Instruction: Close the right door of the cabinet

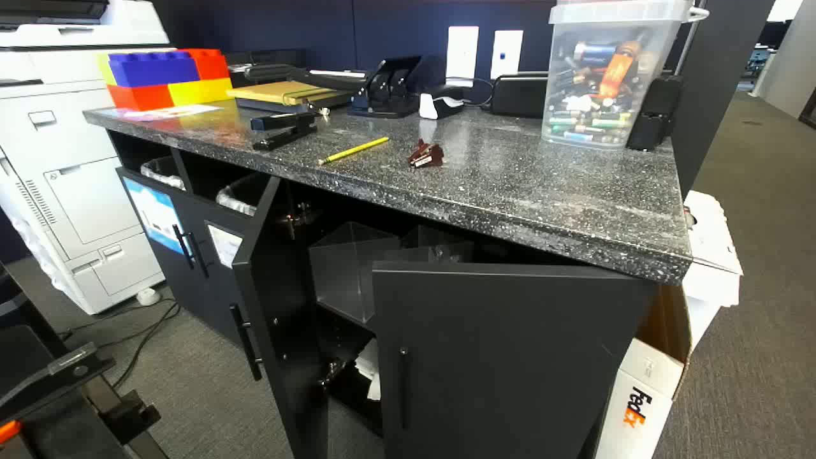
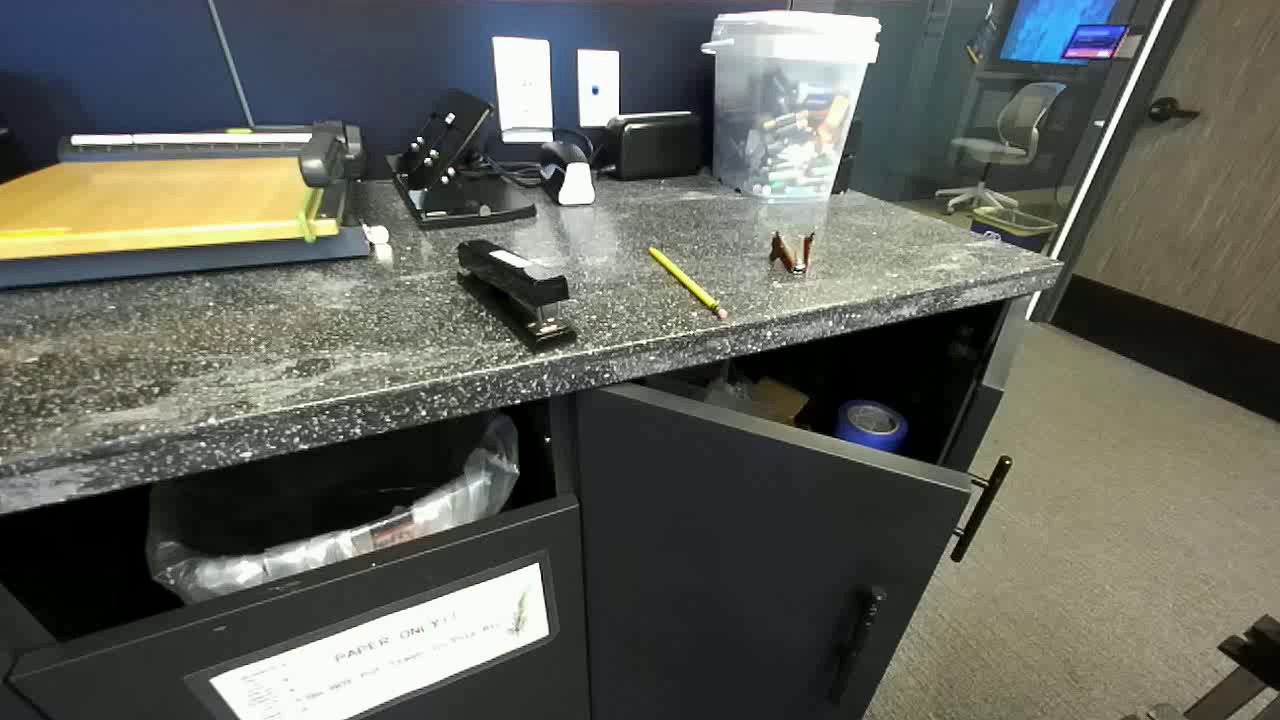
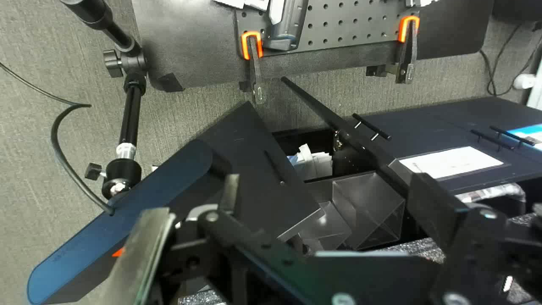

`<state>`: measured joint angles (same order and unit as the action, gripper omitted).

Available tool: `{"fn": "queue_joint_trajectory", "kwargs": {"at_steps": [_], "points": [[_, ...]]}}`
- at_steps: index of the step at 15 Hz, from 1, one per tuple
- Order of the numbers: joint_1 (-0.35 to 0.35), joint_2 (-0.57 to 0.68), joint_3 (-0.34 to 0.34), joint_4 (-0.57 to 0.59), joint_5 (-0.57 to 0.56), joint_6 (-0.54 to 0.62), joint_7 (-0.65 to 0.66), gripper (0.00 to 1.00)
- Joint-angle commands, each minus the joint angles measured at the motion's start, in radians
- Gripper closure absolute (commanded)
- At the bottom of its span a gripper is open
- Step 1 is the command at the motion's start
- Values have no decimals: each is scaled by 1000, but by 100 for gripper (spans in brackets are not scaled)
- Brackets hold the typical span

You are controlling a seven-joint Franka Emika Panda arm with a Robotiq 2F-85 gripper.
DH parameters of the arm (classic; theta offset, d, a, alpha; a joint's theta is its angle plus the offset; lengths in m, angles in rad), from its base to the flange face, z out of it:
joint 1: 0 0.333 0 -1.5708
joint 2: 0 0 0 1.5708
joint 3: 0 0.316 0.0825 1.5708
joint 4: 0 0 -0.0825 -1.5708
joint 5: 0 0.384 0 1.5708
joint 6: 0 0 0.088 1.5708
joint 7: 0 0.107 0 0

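The right door (image 1: pixel 503 357) is a large flat black panel, standing partly open at the right end of the cabinet. It shows nearly edge-on in an exterior view (image 2: pixel 985 410). In the wrist view the right door (image 3: pixel 254 169) lies left of centre, with a dark handle on its face. The cabinet (image 1: pixel 599 239) has a speckled grey countertop and an open dark inside. My gripper (image 3: pixel 328 190) is open in the wrist view, its fingers wide apart with nothing between them. It appears above the cabinet opening, the right door beyond its left finger. The exterior views do not show the gripper.
The left door (image 1: pixel 287 357) also stands open, shown broad in an exterior view (image 2: pixel 770 540). Clear boxes (image 3: pixel 368 207) sit inside. A FedEx box (image 1: pixel 637 395) stands beside the right end. A dark-blue bar (image 3: pixel 123 220) on a jointed stand and a black clamped table (image 3: pixel 186 46) are nearby.
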<state>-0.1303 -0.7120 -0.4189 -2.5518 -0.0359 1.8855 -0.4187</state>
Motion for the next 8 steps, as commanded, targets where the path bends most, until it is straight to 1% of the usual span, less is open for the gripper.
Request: {"fn": "queue_joint_trajectory", "kwargs": {"at_steps": [1,2,4,6,8], "points": [[-19,6,15,2,12,-1,-11,0],[-19,6,15,2,12,-1,-11,0],[-8,6,75,-25,7,33,46,0],[10,-1,152,-74,9,81,116,0],[41,41,233,-105,15,150,194,0]]}}
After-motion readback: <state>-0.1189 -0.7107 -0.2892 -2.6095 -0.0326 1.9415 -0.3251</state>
